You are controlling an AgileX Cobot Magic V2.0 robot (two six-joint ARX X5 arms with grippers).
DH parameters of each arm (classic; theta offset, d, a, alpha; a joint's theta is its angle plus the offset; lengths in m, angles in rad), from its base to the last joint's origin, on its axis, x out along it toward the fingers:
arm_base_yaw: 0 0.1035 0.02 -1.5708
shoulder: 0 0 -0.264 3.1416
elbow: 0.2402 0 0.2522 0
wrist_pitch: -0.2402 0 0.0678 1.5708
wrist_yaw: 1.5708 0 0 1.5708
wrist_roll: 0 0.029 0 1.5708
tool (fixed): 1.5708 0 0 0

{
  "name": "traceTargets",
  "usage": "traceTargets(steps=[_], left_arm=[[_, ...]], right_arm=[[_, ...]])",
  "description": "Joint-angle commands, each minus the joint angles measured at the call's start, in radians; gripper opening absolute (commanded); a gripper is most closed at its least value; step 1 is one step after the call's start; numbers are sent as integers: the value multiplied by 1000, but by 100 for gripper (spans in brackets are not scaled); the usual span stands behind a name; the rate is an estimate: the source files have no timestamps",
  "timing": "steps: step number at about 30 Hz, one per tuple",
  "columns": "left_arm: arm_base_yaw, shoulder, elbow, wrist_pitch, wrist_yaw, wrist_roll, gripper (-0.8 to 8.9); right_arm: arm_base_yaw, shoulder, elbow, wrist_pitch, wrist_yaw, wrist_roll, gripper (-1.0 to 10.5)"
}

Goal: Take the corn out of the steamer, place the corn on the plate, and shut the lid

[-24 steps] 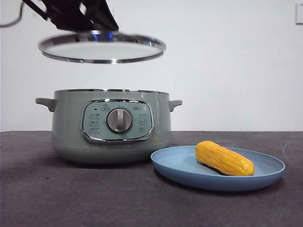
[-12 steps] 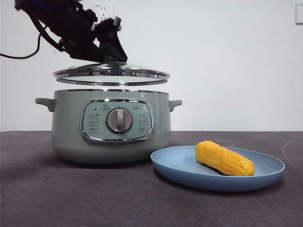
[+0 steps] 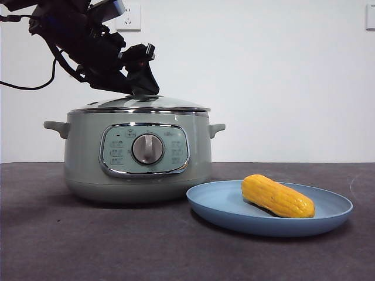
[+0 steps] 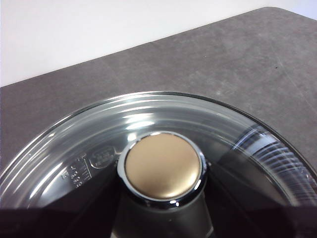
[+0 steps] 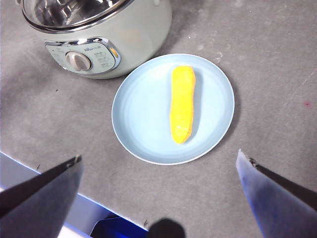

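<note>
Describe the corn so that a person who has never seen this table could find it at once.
Start from the big sage-green steamer on the dark table. Beside it, nearer the camera in the front view, lies a shallow light-blue plate. The corn lies on that plate: a short cob, the only yellow-orange thing in view.

Steamer top blocked: lid, left hand. Plate probably reachable from above.

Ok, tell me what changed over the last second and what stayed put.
The left gripper brought the lid down from high above the steamer onto its rim, gripping the knob throughout. The corn on the plate and the steamer did not move.
</note>
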Motion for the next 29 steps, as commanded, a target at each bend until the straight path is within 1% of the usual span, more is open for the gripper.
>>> traceTargets(steps=[1, 15, 21, 22, 23, 27, 28, 29], left_arm=[[0, -2, 4, 30, -10, 18, -8], [0, -2, 4, -126, -26, 57, -8], [0, -2, 4, -145, -26, 57, 3], [0, -2, 4, -145, -26, 57, 21], [0, -2, 4, -145, -26, 57, 72], [1, -2, 4, -131, -26, 57, 491], [1, -2, 4, -126, -26, 57, 523], [1, -2, 4, -120, -26, 57, 523]], right_arm=[[2, -3, -6, 5, -1, 10, 536], [2, -3, -6, 5, -1, 10, 536], [2, -3, -6, 5, -1, 10, 536], [2, -3, -6, 5, -1, 10, 536], [2, -3, -6, 5, -1, 10, 536], [2, -3, -6, 5, -1, 9, 536], [2, -3, -6, 5, -1, 9, 536], [2, -3, -6, 5, -1, 9, 536]])
